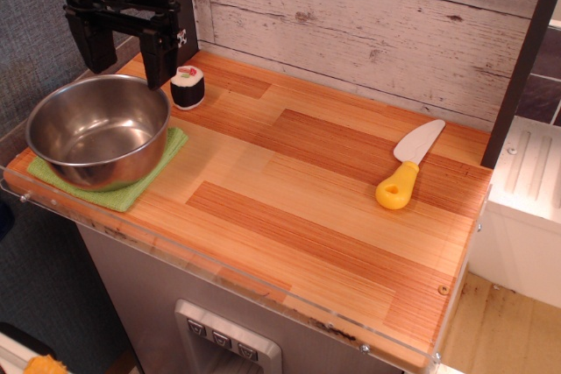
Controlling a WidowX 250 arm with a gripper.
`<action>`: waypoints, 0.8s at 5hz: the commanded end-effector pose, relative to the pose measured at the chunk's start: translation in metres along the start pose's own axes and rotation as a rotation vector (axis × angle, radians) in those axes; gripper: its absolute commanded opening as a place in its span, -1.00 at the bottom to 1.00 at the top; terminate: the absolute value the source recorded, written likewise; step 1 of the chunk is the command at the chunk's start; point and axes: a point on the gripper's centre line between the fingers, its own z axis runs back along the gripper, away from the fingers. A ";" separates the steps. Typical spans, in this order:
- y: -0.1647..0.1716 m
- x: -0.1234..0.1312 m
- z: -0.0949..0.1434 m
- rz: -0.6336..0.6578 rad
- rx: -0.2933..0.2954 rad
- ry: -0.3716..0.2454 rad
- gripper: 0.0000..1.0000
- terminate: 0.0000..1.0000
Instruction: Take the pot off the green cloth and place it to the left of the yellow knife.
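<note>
The gripper (124,52) hung open and empty, its fingers spread above the far rim of the pot (98,131). The pot sat just below it on the green cloth (131,188), with the yellow knife (407,168) well off to one side. Rigid, smooth steel (probably slippery); pinching the rolled rim looked best.

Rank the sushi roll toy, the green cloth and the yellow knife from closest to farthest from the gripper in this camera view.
1. Sushi roll toy: just right of the gripper, at the back of the counter.
2. Green cloth: under the pot, front left.
3. Yellow knife: far across on the right side.
</note>
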 end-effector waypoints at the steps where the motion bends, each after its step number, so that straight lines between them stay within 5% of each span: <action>1: 0.000 0.000 0.000 0.000 0.000 0.000 1.00 -1.00; 4: -0.009 -0.014 -0.044 -0.041 0.088 0.061 1.00 -1.00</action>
